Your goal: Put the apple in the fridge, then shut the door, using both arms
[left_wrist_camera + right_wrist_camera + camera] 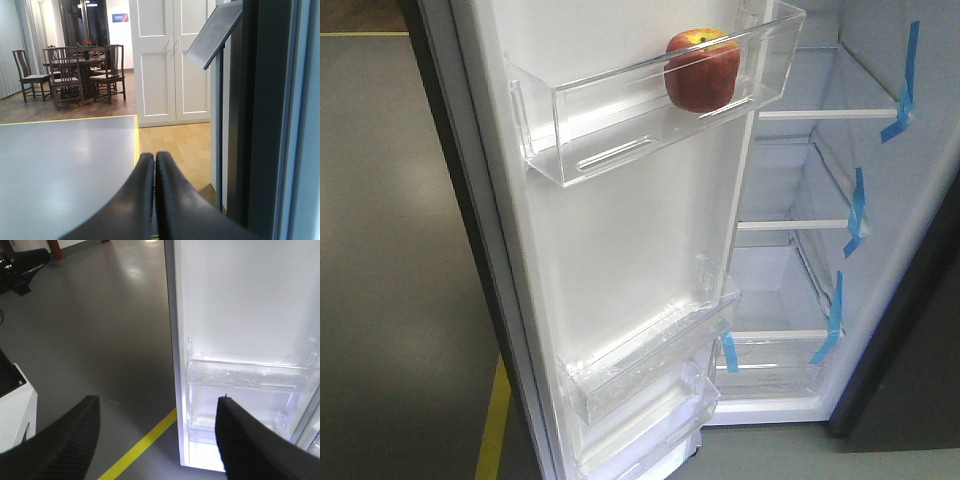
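Apple is sitting in the top bin of the open door, with both grippers holding nothing.

The left gripper is holding its fingers pressed flat together, pointing out over grey floor, with a dark upright panel just to their right. The right gripper is holding its fingers spread wide apart around nothing, facing the low white inner side of the door, where the lower bins are showing ahead and a yellow line is running across the floor beside the door's foot. Higher on the door, the apple is resting stem dimple up at the right end of the clear top bin. To the right of the door the fridge is standing open, showing white shelves and blue tape strips.
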`<state>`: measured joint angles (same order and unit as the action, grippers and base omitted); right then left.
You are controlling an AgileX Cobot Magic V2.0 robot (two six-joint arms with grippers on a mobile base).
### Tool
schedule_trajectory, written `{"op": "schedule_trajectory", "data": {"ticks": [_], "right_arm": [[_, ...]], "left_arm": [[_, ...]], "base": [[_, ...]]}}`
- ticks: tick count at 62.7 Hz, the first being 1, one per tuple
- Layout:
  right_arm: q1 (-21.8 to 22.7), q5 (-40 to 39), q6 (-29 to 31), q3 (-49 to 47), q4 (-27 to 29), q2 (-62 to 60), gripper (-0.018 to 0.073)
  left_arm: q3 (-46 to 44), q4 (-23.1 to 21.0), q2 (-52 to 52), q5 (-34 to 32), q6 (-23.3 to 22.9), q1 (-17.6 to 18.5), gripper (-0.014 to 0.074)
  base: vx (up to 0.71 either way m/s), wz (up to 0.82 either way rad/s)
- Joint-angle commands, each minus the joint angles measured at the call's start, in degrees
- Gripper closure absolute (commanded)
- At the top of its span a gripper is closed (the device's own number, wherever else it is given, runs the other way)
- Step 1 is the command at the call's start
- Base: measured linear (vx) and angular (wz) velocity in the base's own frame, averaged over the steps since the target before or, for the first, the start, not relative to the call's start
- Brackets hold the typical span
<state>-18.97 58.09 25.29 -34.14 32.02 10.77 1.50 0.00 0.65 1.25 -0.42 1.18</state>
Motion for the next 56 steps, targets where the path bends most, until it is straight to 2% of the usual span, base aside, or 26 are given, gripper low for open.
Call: {"op": "schedule_trajectory", "data": {"ticks": [1,19,44,49,56], "right_arm": [[0.1,-0.8,0.3,-0.2,1.9,-1.2,0.0087],[0.1,4.1,-0.2,0.9,1.9,-4.1,0.0087],[0.1,4.0,-0.1,0.9,1.9,-4.1,0.0087],[0.1,4.0,-0.1,0.9,1.9,-4.1,0.0087],[0.1,4.0,0.1,0.9,1.9,-4.1,0.0087]], "left_arm": [[1.2,0.0,0.9,-4.3,-0.5,0.0,0.0603],[1.2,0.0,0.9,-4.3,-0.5,0.0,0.0603],[1.2,0.0,0.9,-5.4,-0.5,0.0,0.0603],[0.7,0.0,0.9,-5.4,-2.1,0.0,0.0603],[-3.4,0.0,-0.2,-1.3,-3.4,0.0,0.0603]], "base": [[0.0,0.0],[0.0,0.0],[0.0,0.0],[0.0,0.0],[0.0,0.0]]}}
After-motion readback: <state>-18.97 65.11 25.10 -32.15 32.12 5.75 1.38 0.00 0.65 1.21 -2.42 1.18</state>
